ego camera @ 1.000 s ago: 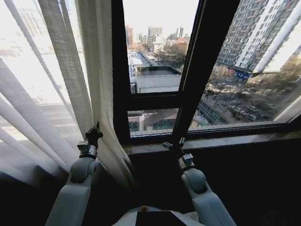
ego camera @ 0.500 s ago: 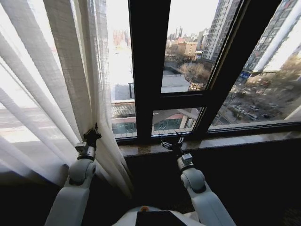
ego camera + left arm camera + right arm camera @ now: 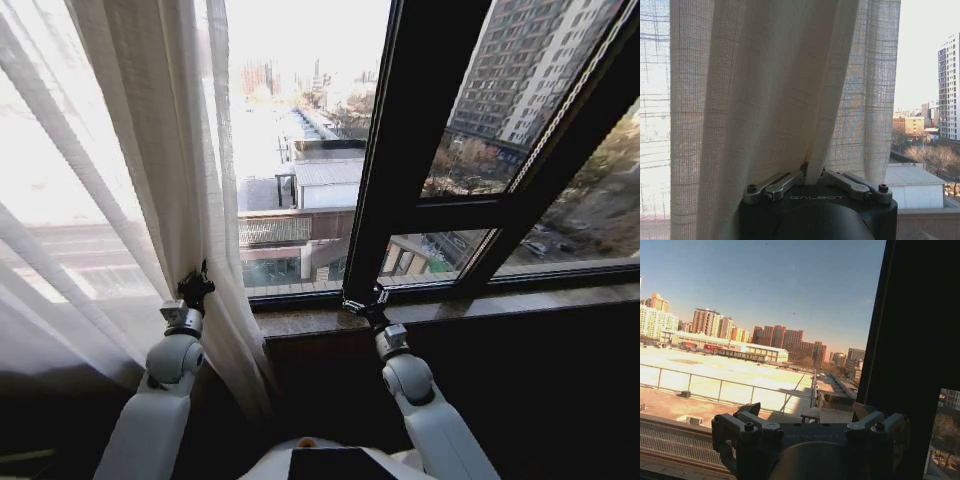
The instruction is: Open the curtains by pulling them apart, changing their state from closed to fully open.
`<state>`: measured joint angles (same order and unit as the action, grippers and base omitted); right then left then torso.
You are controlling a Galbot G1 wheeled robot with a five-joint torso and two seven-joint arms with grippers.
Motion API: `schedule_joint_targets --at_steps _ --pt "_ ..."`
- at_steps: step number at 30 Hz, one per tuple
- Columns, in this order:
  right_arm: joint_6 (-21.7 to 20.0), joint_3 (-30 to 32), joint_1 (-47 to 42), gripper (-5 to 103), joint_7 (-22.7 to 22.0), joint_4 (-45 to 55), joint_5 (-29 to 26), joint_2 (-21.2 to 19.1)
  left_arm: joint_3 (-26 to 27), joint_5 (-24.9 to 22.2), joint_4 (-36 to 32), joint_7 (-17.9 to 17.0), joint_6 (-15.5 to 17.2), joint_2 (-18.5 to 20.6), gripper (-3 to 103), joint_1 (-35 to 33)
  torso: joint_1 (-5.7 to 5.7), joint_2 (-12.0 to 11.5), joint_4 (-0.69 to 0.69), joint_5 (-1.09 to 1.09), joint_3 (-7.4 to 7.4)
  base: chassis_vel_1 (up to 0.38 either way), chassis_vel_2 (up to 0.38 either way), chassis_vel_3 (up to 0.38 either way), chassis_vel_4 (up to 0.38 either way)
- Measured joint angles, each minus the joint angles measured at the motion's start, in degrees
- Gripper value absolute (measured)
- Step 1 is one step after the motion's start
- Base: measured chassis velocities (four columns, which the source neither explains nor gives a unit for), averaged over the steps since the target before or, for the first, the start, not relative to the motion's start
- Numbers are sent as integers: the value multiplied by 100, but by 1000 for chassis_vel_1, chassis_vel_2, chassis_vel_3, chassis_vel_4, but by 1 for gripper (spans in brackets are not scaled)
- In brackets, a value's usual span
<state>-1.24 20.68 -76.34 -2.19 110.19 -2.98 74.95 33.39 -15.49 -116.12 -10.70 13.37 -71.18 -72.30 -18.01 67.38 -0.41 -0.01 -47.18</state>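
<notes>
Curtains [image 3: 130, 170]: sheer white woven fabric, long pleats running vertically, gathered at the window's left. Left gripper [image 3: 197, 285]: arm raised, fingers [image 3: 777, 182] pinched closed on a curtain fold. Right gripper [image 3: 368, 303]: raised at the sill [image 3: 480, 305], before the black frame [image 3: 415, 140], fingers spread, holding nothing.

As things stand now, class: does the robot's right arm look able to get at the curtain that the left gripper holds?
Probably not without repositioning. The right gripper sits open at the window sill, before the black frame bar. The curtain hangs well across, beyond the left gripper, which is pinching its fold.
</notes>
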Motion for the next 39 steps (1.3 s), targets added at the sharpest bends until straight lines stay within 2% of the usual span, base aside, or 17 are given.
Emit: schedule_joint_targets --at_steps 5,9,18,25,39 --pt "4 -2 -34 100 22 3 3 4 27 -2 -18 -9 -1 -18 0 -57 2 1 -2 -1 0 70 68 -47 -72" --pt "4 -4 -52 100 42 15 8 5 54 -9 -68 -2 -4 -36 0 -106 2 0 -6 7 -1 -24 -42 16 30" --pt "22 -36 -109 100 91 97 106 36 102 -16 -197 0 -10 -42 0 -228 2 0 -2 -2 0 -21 -18 19 18" --pt "7 -15 -191 100 105 195 283 10 123 -17 -286 -1 -16 -67 0 -299 2 0 -4 4 0 0 0 0 0" --pt "-6 2 -277 100 58 346 302 -41 187 -9 -380 0 -26 -89 0 -407 2 0 -3 2 0 24 22 -24 -18"
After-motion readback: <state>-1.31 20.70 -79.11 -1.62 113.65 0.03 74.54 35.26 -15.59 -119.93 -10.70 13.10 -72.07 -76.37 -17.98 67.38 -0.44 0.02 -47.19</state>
